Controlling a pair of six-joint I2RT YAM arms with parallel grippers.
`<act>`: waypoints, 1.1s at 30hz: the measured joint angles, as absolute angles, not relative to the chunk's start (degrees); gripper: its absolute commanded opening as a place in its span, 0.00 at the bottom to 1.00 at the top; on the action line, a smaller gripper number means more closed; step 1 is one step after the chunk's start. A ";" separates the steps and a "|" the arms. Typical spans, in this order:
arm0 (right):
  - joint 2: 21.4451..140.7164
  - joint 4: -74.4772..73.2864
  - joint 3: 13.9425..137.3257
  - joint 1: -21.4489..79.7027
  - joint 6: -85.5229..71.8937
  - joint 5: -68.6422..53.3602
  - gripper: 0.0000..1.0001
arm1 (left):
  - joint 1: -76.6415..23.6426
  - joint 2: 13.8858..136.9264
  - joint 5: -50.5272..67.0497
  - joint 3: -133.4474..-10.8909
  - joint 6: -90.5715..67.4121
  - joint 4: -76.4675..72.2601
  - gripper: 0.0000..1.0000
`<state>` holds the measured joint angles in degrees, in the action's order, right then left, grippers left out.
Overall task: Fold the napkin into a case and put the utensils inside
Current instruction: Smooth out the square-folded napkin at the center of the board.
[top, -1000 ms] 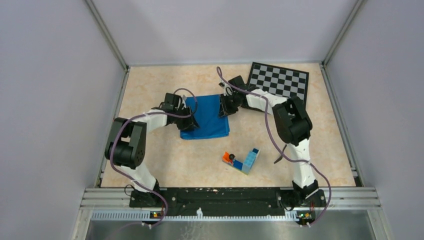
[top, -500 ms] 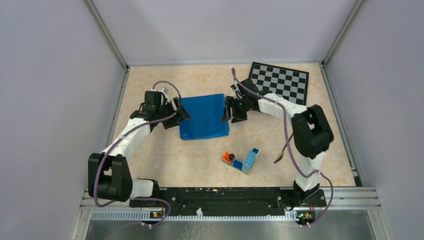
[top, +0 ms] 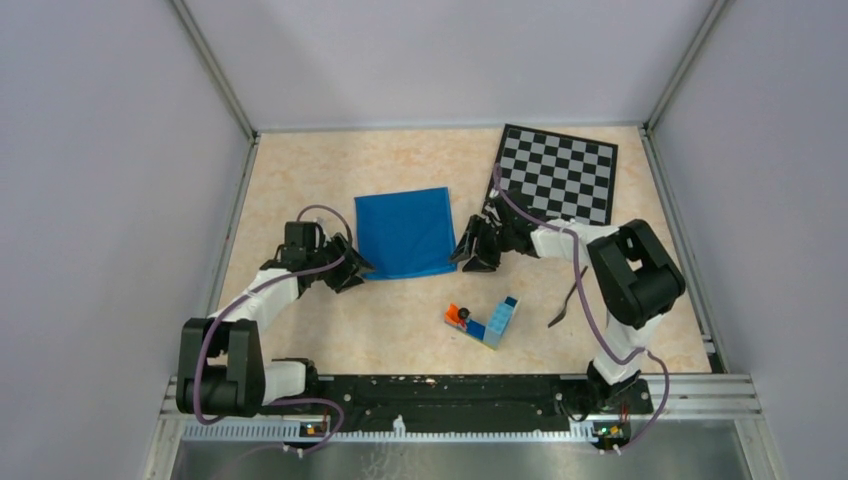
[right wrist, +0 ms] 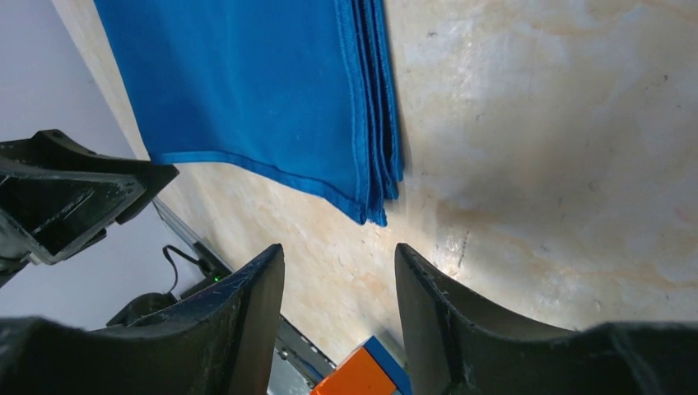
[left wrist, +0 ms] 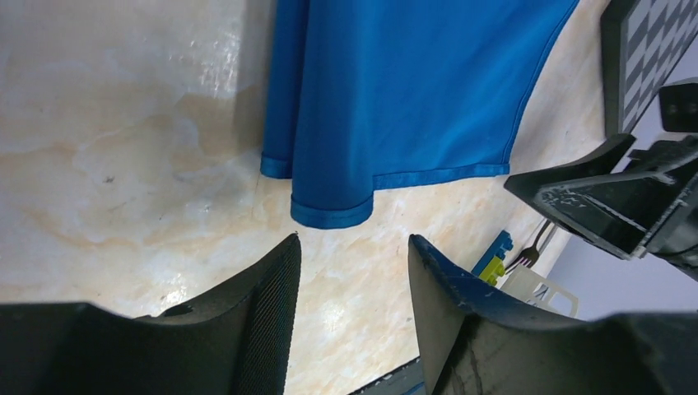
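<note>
The bright blue napkin [top: 405,232] lies folded flat as a rectangle on the table, its layered edges showing in the left wrist view [left wrist: 395,99] and the right wrist view [right wrist: 272,99]. My left gripper [top: 350,270] sits low just off its near left corner, open and holding nothing [left wrist: 354,243]. My right gripper [top: 468,255] is just off the near right corner, also open and holding nothing [right wrist: 339,251]. A dark fork [top: 560,312] lies at the right, partly behind the right arm, and its tines show in the left wrist view [left wrist: 527,253].
A chessboard [top: 560,172] lies at the back right. A cluster of blue, yellow and orange toy bricks [top: 485,320] sits between the napkin and the near edge, close under the right gripper [right wrist: 362,374]. Metal rails border the table.
Both grippers opened, let go of the napkin's side edges and drew back toward the near edge. The napkin stays flat where it was.
</note>
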<state>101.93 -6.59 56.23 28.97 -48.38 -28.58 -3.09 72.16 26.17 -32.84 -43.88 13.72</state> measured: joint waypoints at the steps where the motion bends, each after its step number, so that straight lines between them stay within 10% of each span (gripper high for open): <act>1: 102.37 -5.50 55.86 28.97 -49.30 -28.60 0.52 | -3.09 72.16 26.17 -32.84 -43.86 13.13 0.55; 33: 106.69 8.78 50.85 28.95 -59.72 -31.07 0.27 | -3.09 72.75 25.08 -32.56 -43.00 10.98 0.46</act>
<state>106.69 8.78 50.85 28.95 -59.72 -31.07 -3.09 72.75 25.08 -32.56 -43.00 10.98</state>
